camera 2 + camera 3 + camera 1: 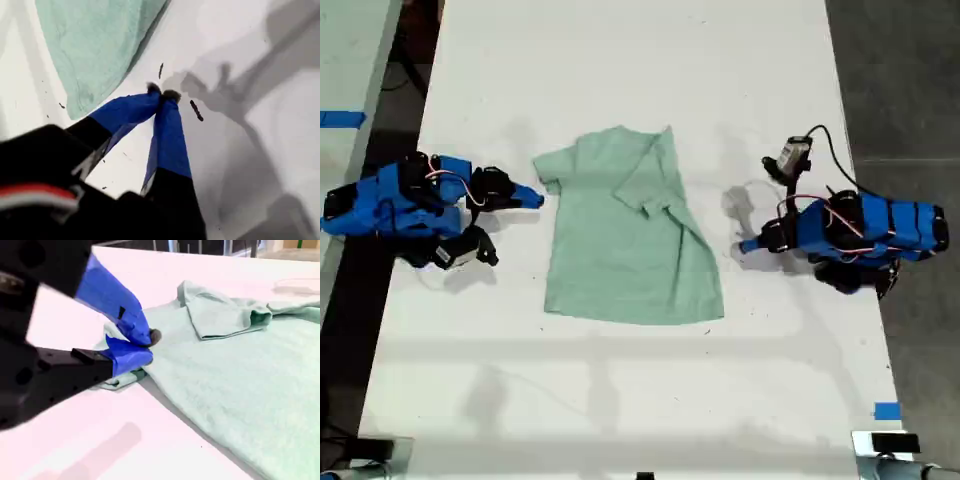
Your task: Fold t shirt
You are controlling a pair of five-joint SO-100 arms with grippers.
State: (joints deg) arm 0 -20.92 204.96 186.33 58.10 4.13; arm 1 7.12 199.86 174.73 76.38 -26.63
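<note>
second pincer point(145, 347) at sleeve | t shirt point(625, 235) wrinkled, half-folded

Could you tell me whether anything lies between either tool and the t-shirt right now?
Nothing visible does. My second tool is already at the sleeve edge of the t shirt. My first tool, jaws together, sits on bare white table beside the shirt's hem, with only small specks nearby.

The t shirt point(625, 225) lies flat mid-table point(620, 60). At its nine o'clock in the exterior view sits my second gripper point(530, 196), tips at the sleeve edge; at three o'clock my first gripper point(748, 245), on bare table just beside the shirt
</note>
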